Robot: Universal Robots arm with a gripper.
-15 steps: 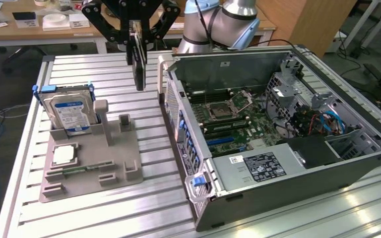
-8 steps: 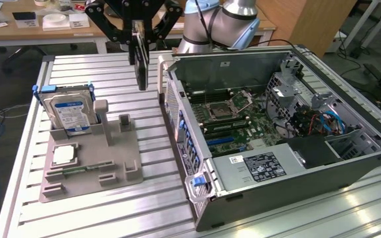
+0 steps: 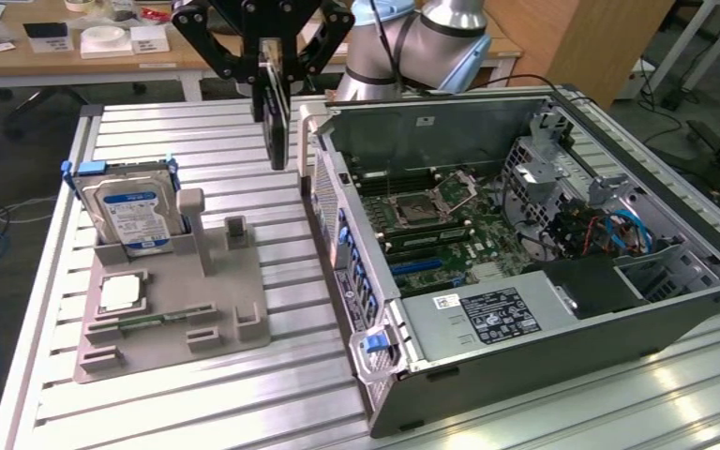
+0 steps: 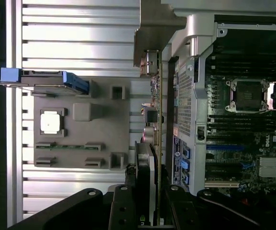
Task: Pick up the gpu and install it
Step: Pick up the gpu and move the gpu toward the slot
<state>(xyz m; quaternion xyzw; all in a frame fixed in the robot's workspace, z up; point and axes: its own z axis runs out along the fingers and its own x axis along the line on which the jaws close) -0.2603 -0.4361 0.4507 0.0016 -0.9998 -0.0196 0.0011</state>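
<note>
The gpu (image 3: pixel 277 122) hangs on edge in the air, a thin dark card held upright over the slatted table between the grey fixture and the open computer case. My gripper (image 3: pixel 273 70) is shut on its upper end, one black finger on each face. In the wrist view the gpu (image 4: pixel 148 158) runs edge-on away from my gripper (image 4: pixel 149 211), its metal bracket at the far end, just beside the case's rear wall. The motherboard (image 3: pixel 448 225) lies inside the case, with a blue slot (image 4: pixel 224 147) showing.
The open computer case (image 3: pixel 636 319) lies on its side at the exterior view's right. The grey fixture (image 3: pixel 210 281) at the left holds a hard drive (image 3: pixel 135 211) standing upright and a square CPU chip (image 3: pixel 123 293). Desks with clutter stand behind.
</note>
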